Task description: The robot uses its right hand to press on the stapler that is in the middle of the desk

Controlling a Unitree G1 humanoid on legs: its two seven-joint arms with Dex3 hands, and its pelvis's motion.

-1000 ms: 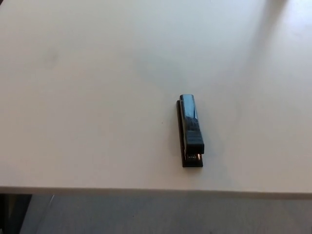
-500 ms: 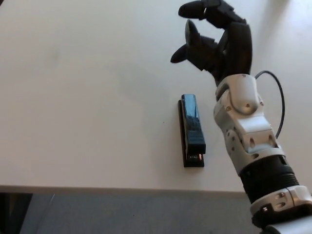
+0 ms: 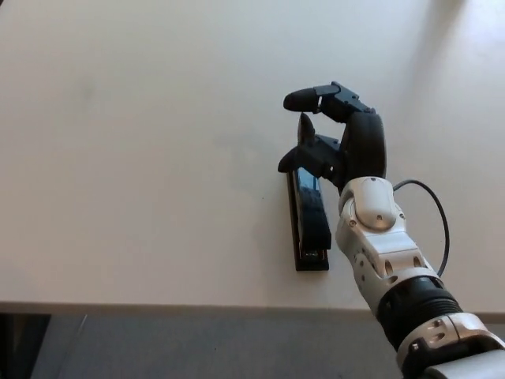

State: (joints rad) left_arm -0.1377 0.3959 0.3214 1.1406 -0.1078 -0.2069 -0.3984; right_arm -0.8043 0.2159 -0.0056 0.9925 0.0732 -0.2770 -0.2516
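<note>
A black stapler [image 3: 310,225] lies lengthwise on the white desk [image 3: 142,158], its near end close to the front edge. My right hand [image 3: 335,142] hovers over the stapler's far end, fingers spread and curled, holding nothing. The lower fingers cover the far tip of the stapler; whether they touch it cannot be told. My silver forearm [image 3: 383,245] runs along the stapler's right side. The left hand does not show.
The desk's front edge [image 3: 197,308] runs across the bottom of the picture, with grey floor below it. A black cable [image 3: 438,213] loops off the right wrist.
The right arm came into view from the lower right, reached past the stapler, then drew back and lowered over its far end. The stapler has not moved.
</note>
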